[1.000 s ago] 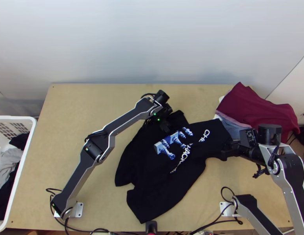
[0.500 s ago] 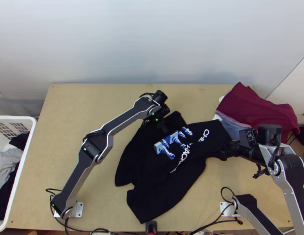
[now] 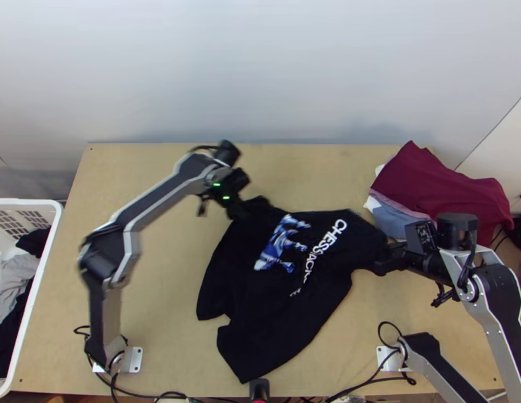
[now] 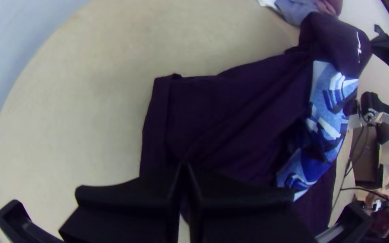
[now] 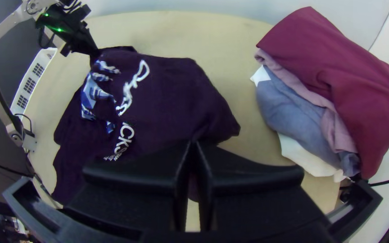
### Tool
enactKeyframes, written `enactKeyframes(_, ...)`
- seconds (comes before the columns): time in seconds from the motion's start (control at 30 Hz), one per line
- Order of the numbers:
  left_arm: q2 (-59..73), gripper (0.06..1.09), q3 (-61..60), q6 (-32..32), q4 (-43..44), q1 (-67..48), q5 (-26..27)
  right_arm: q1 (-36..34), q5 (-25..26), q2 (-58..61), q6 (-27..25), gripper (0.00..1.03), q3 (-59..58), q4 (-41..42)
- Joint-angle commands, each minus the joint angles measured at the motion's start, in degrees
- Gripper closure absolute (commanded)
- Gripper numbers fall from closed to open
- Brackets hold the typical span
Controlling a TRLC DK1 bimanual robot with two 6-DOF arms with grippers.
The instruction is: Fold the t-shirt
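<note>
1. Over the last second I've swung my left pincer farther left across the counter, and the upper part of the shirt has come along with it. The blue print has shifted and more of the white lettering now shows. My right pincer has stayed nearly where it was.
2. The left pincer is clamped on the shirt at its far left corner; in my left wrist view the fingers are nearly together, with creases running out from their tips.
3. The right pincer is closed on the shirt's right end, the cloth gathered into the tips there too.
4. The shirt is black and lies on the middle of the counter, print up, partly spread and rumpled. It runs between both pincers, and its lower part slants down close to the near edge.
5. On the far right there's a pile of clothes, maroon on top, with blue-grey, mauve and white cloth under it.
6. Just off the left side I have a white basket with grey and black cloth inside.
</note>
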Motion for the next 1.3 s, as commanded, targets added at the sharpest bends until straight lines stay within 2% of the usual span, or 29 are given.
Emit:
enactKeyframes(0.0,-15.82,1.03,-15.89,5.66,-5.96,6.07,1.09,1.14,0.08,1.17,-0.58,1.00,-1.20,-0.24)
enactKeyframes(0.2,-29.27,1.03,-28.63,9.53,-13.16,6.16,1.53,1.93,0.08,3.28,-0.76,1.00,-2.08,0.02)
enactKeyframes(0.3,-35.86,1.03,-32.41,9.26,-18.17,3.79,5.75,1.84,0.08,3.63,-1.90,1.00,-3.40,0.02)
enactKeyframes(0.43,-42.01,1.02,-35.58,4.16,-21.25,-7.20,9.53,1.23,0.08,4.77,-3.83,1.00,-7.35,-0.07)
enactKeyframes(0.57,-42.89,1.01,-39.27,-1.20,-19.58,-19.42,12.87,1.32,0.08,6.44,-4.45,1.00,-10.16,-0.07)
enactKeyframes(0.6,-42.80,0.98,-40.32,-2.34,-18.17,-22.05,12.78,1.32,0.17,6.70,-4.62,1.00,-10.43,0.02)
enactKeyframes(0.63,-42.54,0.90,-41.12,-2.52,-17.03,-23.81,12.78,1.32,0.17,7.06,-5.06,1.00,-10.69,-0.07)
enactKeyframes(0.77,-40.52,0.30,-43.22,-2.52,-12.99,-26.10,12.26,1.32,0.17,7.94,-5.06,1.00,-10.52,-0.07)
enactKeyframes(0.8,-39.82,0.18,-42.96,-2.52,-12.02,-26.01,11.73,1.32,0.17,8.02,-5.15,1.00,-10.25,-0.07)
enactKeyframes(0.83,-39.38,0.10,-42.61,-2.52,-11.23,-25.57,11.29,1.23,0.17,8.02,-5.24,1.00,-9.99,-0.07)
enactKeyframes(1.03,-36.04,0.10,-35.67,-1.64,-8.68,-16.95,8.74,1.23,0.08,7.32,-4.98,1.00,-9.64,-0.42)
enactKeyframes(1.2,-33.58,0.11,-33.64,-0.41,0.11,-14.14,-1.98,1.75,0.08,6.88,-4.18,1.00,-9.99,-0.42)
enactKeyframes(1.27,-32.78,0.11,-34.96,1.88,2.39,-14.32,-3.21,2.55,0.08,6.88,-3.13,1.00,-9.55,-0.33)
